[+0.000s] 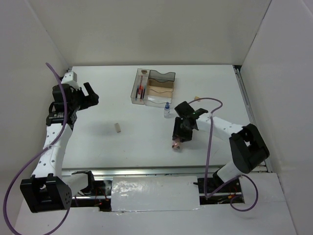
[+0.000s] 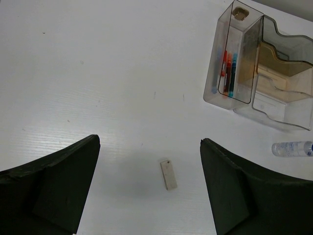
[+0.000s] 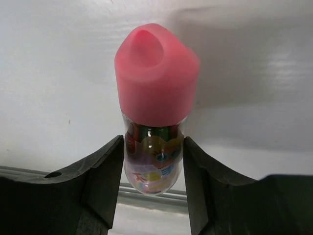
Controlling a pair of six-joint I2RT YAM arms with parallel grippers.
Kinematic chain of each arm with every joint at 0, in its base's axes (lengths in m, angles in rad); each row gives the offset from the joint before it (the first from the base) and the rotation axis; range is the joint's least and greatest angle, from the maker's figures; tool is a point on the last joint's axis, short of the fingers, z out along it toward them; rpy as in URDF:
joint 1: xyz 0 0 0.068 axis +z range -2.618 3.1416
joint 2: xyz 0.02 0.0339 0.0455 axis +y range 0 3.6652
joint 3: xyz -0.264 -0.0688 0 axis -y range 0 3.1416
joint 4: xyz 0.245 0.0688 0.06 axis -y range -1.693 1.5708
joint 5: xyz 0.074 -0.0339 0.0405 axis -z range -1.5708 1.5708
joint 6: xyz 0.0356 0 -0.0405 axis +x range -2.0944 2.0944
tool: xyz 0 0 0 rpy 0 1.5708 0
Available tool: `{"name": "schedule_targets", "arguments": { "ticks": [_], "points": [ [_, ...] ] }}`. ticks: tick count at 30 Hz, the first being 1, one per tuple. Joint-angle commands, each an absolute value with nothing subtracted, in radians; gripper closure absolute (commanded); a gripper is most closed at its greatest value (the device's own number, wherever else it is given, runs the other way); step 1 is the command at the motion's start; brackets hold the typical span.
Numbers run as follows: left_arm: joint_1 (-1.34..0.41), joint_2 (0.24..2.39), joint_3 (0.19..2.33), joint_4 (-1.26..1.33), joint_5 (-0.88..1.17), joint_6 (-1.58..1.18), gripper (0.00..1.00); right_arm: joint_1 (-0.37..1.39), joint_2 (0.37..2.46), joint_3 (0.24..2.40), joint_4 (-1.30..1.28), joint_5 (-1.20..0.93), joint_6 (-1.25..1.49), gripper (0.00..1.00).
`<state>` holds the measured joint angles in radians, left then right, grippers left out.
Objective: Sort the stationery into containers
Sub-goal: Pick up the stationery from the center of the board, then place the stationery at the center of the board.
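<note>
My right gripper (image 1: 178,140) is shut on the pink tube (image 3: 156,83), its fingers pressed against both sides of the clear labelled body below the pink cap. The tube (image 1: 176,145) is low over the table's near centre-right. My left gripper (image 2: 149,142) hangs open, high at the left (image 1: 90,95), with a small beige block (image 2: 168,175) lying on the table below and between its fingers. The smoky organizer tray (image 1: 168,74) stands at the back centre. Its narrow compartment holds red and dark-blue pens (image 2: 229,73) and a beige block (image 2: 239,13).
A small clear bottle with a blue cap (image 1: 167,109) stands just in front of the tray, also in the left wrist view (image 2: 292,148). White walls close the table at the left, back and right. A metal rail runs along the near edge.
</note>
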<state>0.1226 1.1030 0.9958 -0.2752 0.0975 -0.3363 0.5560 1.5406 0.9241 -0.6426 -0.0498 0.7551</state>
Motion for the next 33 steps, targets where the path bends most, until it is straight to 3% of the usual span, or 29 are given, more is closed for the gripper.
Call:
{"name": "schedule_targets", "arguments": {
  "ticks": [1,7,17,24,30,33],
  "points": [
    [0.118,1.065,0.980,-0.235,0.097,-0.307,0.04,0.534,1.442,0.992,-0.594,0.066,0.533,0.79],
    [0.120,1.074,0.999,-0.252,0.117,-0.316,0.04,0.479,1.446,1.123,-0.601,0.141,0.256,0.99],
    [0.120,1.083,1.002,-0.245,0.137,-0.324,0.05,0.374,1.566,1.148,-0.591,0.150,-0.122,1.00],
    [0.121,1.088,1.008,-0.244,0.137,-0.319,0.04,0.319,1.681,1.137,-0.520,0.103,-0.213,1.00],
    [0.120,1.104,1.022,-0.253,0.147,-0.333,0.04,0.278,1.752,1.137,-0.445,0.012,-0.302,0.85],
    [0.120,1.104,1.026,-0.255,0.147,-0.336,0.04,0.253,1.778,1.164,-0.466,-0.021,-0.316,0.69]
  ]
}}
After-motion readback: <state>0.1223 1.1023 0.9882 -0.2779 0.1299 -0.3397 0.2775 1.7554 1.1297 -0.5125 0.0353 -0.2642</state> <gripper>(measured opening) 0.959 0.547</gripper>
